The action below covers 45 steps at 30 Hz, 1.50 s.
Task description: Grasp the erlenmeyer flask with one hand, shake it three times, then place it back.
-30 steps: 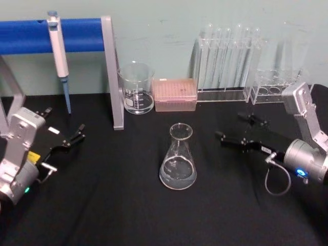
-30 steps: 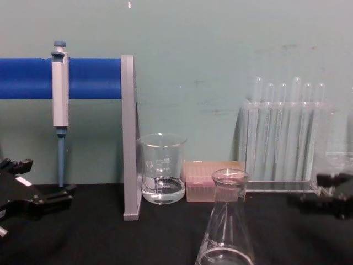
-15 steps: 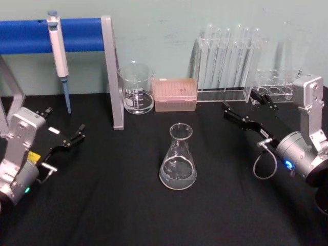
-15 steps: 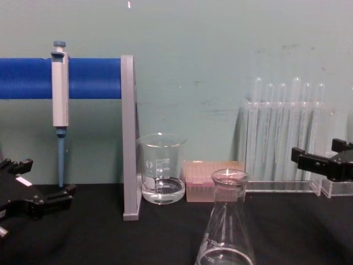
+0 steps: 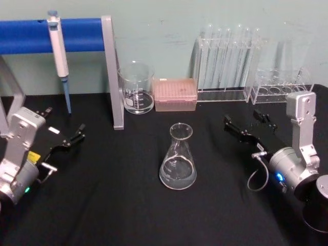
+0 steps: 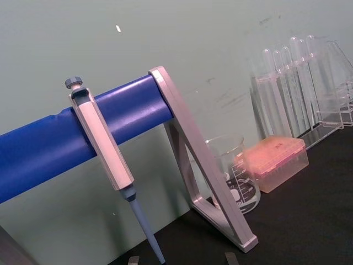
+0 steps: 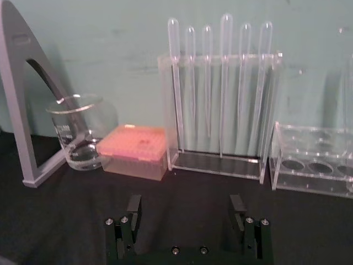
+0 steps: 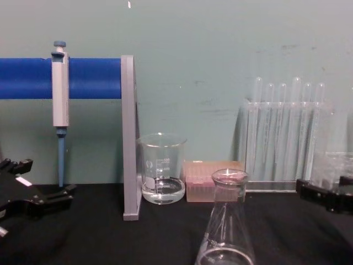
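Note:
The erlenmeyer flask (image 5: 178,164) stands upright on the black table, mid-centre, with a little clear liquid in its base; its neck and rim rise in the chest view (image 8: 227,221). My right gripper (image 5: 247,122) hovers open to the right of the flask, well apart from it, fingers pointing toward the back racks. Nothing sits between its jaws in the right wrist view (image 7: 186,208), and it enters the chest view at the right edge (image 8: 328,189). At the left my left gripper (image 5: 61,125) rests open and idle, also low left in the chest view (image 8: 38,182).
A glass beaker (image 5: 137,88) and a pink tip box (image 5: 175,94) stand behind the flask. Test tubes fill a clear rack (image 5: 225,61), with an empty rack (image 5: 279,87) beside it. A pipette (image 5: 59,48) hangs on the blue stand (image 5: 82,35) at the back left.
The right gripper rose toward the racks, then dropped lower again, and its arm turned. The flask and the left arm have not moved.

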Each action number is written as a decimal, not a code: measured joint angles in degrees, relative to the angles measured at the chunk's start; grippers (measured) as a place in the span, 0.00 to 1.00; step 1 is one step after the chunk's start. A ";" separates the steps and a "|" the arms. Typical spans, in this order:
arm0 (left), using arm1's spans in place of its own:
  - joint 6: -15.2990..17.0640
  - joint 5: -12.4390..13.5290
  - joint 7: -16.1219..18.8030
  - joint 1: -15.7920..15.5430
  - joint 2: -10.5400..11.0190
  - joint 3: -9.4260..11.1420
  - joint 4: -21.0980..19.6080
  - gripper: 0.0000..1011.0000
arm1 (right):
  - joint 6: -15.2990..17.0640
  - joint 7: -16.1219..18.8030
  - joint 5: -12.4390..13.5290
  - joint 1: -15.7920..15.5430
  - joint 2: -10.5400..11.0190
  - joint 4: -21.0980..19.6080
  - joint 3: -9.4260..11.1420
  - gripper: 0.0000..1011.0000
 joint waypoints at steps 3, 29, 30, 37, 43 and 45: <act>0.00 0.00 0.00 0.00 0.00 0.00 0.00 0.99 | 0.52 -0.06 -0.39 -0.07 -0.43 0.44 0.20 0.99; 0.00 0.00 0.00 0.00 0.00 0.00 0.00 0.99 | 1.55 1.79 -1.95 -0.06 -0.88 0.51 0.75 0.99; 0.00 0.00 0.00 0.00 0.00 0.00 0.00 0.99 | 1.55 1.77 -1.95 -0.06 -0.88 0.52 0.74 0.99; 0.00 0.00 0.00 0.00 0.00 0.00 0.00 0.99 | 1.53 1.70 -1.94 -0.04 -0.88 0.55 0.70 0.99; 0.00 0.00 0.00 0.00 0.00 0.00 0.00 0.99 | 1.50 1.67 -1.92 -0.01 -0.88 0.58 0.68 0.99; 0.00 0.00 0.00 0.00 0.00 0.00 0.00 0.99 | 1.50 1.66 -1.91 -0.01 -0.88 0.59 0.67 0.99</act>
